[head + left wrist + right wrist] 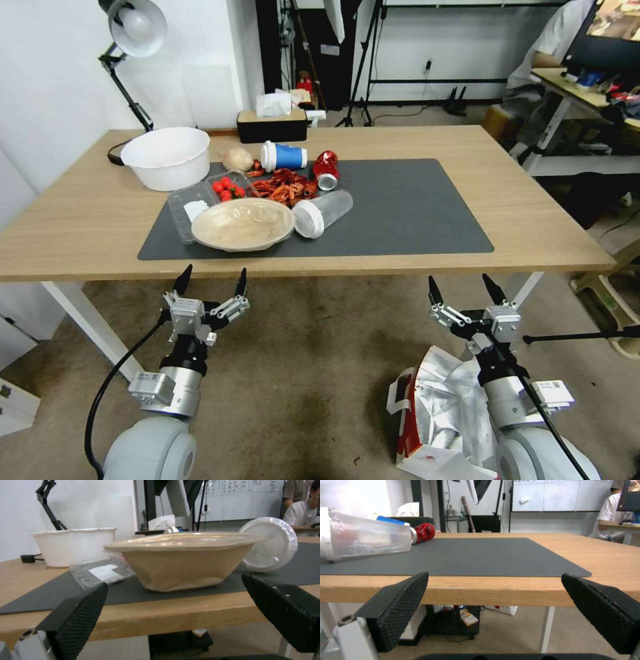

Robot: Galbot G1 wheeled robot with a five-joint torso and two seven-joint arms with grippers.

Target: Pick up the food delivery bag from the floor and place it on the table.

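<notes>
Your left gripper [211,283] is parked just short of the table [533,220], fingers pointing up toward its front edge, jaws spread wide with nothing between them. In its wrist view the fingertips [85,610] frame the tan lidded bowl [181,560] sitting on the dark grey mat [50,592]. Your right gripper [467,291] sits in the same pose near the table's front edge, closer to its white leg [523,290], jaws wide apart and empty too. From its wrist camera you're looking level across the table at a clear plastic cup [366,541] lying on its side. The food delivery bag [440,413] is on the floor [313,373] in front of the table, slumped open with the foil lining showing, right under your right arm's wrist.
</notes>
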